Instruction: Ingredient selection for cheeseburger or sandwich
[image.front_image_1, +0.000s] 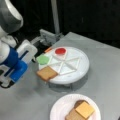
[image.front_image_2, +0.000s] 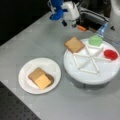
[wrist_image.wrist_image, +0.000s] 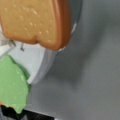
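Toast, dark patty and yellow cheese (image.front_image_1: 85, 109) are stacked as the sandwich (image.front_image_2: 41, 78) on a white paper plate (image.front_image_2: 26, 67). A white divided turntable (image.front_image_1: 81, 61) holds the other ingredients: a second toast square (image.front_image_1: 46, 73) hanging over its rim, a green leaf piece (image.front_image_1: 43, 59) and a red disc (image.front_image_1: 60, 51). My gripper (image.front_image_2: 69, 24) hovers beside the turntable, just off the toast (image.front_image_2: 74, 44) and the leaf (image.front_image_2: 95, 40), open and holding nothing. The wrist view looks down on the toast (wrist_image.wrist_image: 35, 20) and the leaf (wrist_image.wrist_image: 11, 82); the fingers are out of that frame.
A grey table (image.front_image_1: 105, 82) carries the turntable (image.front_image_2: 105, 72) and the paper plate (image.front_image_1: 58, 107). Behind the turntable stand a metal post (image.front_image_1: 55, 17) and a grey bracket (image.front_image_1: 48, 36) with an orange piece (image.front_image_2: 81, 28). The far side drops into darkness.
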